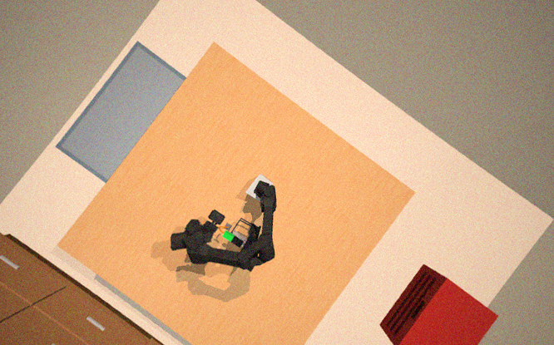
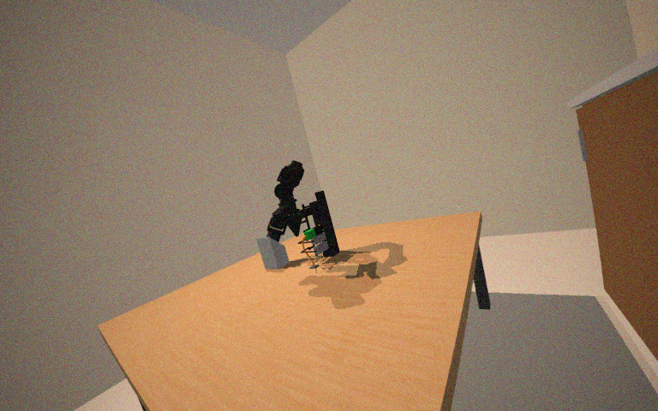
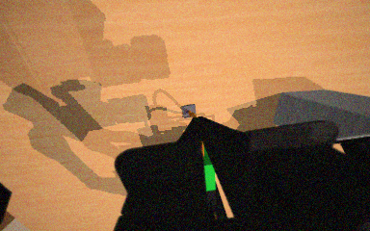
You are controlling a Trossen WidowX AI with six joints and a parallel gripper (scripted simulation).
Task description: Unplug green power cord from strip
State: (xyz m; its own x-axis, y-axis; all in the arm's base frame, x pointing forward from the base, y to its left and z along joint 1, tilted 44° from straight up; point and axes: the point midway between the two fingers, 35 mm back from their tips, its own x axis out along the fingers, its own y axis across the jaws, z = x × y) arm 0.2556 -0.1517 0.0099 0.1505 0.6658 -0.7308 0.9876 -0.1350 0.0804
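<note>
The green plug point(image 1: 228, 236) point(image 2: 309, 234) point(image 3: 209, 178) shows beside a dark part, near a small grey body point(image 2: 320, 245). Which part is the power strip, and whether the plug is seated in it, I cannot tell. A thin orange cord point(image 2: 305, 249) runs down from the plug toward a small blue-grey block point(image 3: 188, 111) on the table. My gripper point(image 3: 197, 121) is shut, its fingers together in front of the plug in the wrist view. Green shows through the narrow gap behind the fingertips. No plug is between the fingertips, and the cord is partly hidden behind them.
A pale grey box point(image 1: 253, 188) point(image 2: 272, 253) point(image 3: 320, 108) stands beside the arm. A thin black wire frame point(image 1: 244, 220) stands close to the plug. A tall black upright point(image 2: 326, 223) stands behind the plug in the exterior view.
</note>
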